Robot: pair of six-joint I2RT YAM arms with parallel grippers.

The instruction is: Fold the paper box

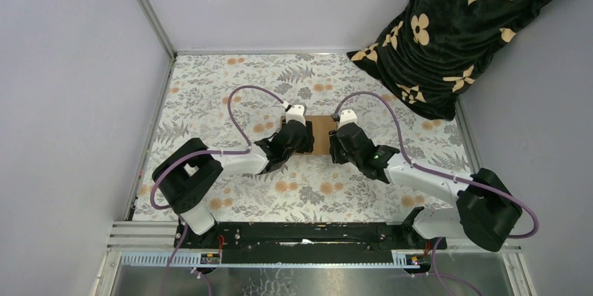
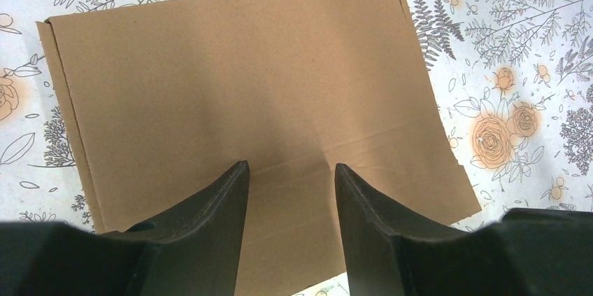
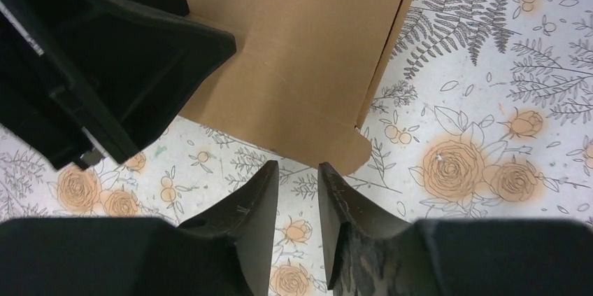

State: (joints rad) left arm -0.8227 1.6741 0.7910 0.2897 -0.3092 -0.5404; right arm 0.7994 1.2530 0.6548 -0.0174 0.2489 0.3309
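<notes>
Top external view: on the flower-printed table cover (image 1: pixel 210 100), the left gripper (image 1: pixel 299 136) reaches in over the left part of the paper box (image 1: pixel 322 135). The box is a flat brown rectangle lying between the two pincers. The right gripper (image 1: pixel 340 143) sits at the box's right edge. Well beyond the right pincer, in the far right corner, lies a dark cloth (image 1: pixel 461 30) printed with tan flower and four-pointed star motifs, and no lettering on it can be made out.

In the left wrist view, the left gripper (image 2: pixel 290 166) has its fingers moderately wide apart with nothing between them. Both tips are over the paper box (image 2: pixel 245 79), which spreads ahead of them, plain and unprinted. Whether the tips press on it cannot be told.

In the right wrist view, the black body of the left gripper (image 3: pixel 105 51) covers the box's far-left part. The right gripper (image 3: pixel 298 164) leaves only a narrow gap and holds nothing. Its tips are over the cover just short of the near rounded corner of the paper box (image 3: pixel 308 51).
</notes>
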